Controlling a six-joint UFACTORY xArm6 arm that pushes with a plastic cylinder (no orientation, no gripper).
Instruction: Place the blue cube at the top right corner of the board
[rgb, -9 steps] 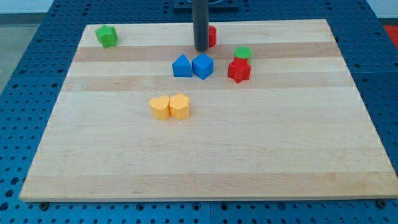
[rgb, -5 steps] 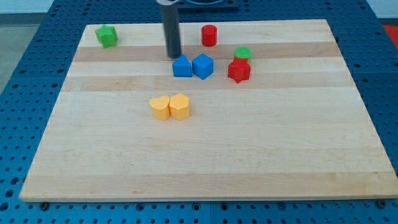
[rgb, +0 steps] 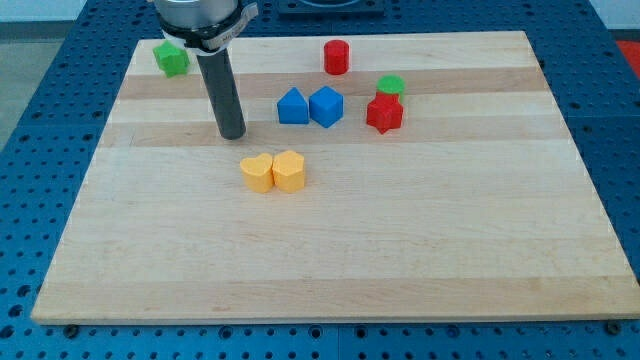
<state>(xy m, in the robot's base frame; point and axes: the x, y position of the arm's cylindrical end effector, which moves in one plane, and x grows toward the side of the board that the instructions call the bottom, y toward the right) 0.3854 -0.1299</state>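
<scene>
The blue cube sits on the wooden board above its middle, touching a blue triangular block on its left. My tip rests on the board to the left of both blue blocks, apart from them, and above-left of the two yellow blocks. The rod rises from the tip toward the view's top left.
A yellow heart-shaped block and a yellow block touch below the tip. A red star-like block and a green block stand right of the cube. A red cylinder and a green block sit near the top edge.
My tip has moved from above the blue blocks near the red cylinder to the left and down, now left of the blue triangular block. No block has moved.
</scene>
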